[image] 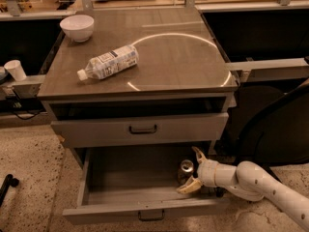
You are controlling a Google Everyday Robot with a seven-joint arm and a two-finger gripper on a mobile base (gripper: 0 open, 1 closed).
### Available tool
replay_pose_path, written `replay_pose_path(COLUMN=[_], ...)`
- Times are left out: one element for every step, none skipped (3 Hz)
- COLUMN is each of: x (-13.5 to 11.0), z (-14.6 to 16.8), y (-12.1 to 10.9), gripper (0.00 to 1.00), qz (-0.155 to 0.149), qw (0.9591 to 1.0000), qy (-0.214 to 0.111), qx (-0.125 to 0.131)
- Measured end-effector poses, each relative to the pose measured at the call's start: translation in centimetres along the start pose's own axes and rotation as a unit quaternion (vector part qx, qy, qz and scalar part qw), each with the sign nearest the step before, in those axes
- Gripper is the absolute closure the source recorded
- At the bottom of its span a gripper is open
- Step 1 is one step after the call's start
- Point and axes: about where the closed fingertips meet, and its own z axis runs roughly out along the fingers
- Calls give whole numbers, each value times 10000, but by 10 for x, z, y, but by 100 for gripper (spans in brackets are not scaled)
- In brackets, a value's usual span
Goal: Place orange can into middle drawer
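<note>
A speckled floor [29, 163] surrounds a grey cabinet whose counter [183, 66] bears a curved streak of reflected light. On the counter, a white bowl [77, 27] stands at the far left corner. A clear plastic bottle [108, 62] with a white label lies on its side nearer the front, cap pointing left. A white cup [16, 69] sits on a ledge to the left of the cabinet.

Below the counter, the upper drawer [96, 129] is closed. The middle drawer [125, 178] beneath it is pulled out, its dark bar handle [150, 216] facing the camera.

The orange can [186, 167] stands upright on the drawer floor at the right side, silver top uppermost. The white arm [260, 185] reaches in from the lower right over the drawer's right edge. The claw [189, 170] is inside the drawer with its two fingers spread apart. One finger [198, 153] lies behind the can and the other lies in front of it, so the can sits between them. Whether either finger touches the can cannot be determined.
</note>
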Motion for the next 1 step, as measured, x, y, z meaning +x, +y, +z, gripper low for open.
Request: replay_pose_path(x=[0], z=[0], y=[0], gripper=[0], qz=[0], qw=[10000], qy=[0], qx=[0])
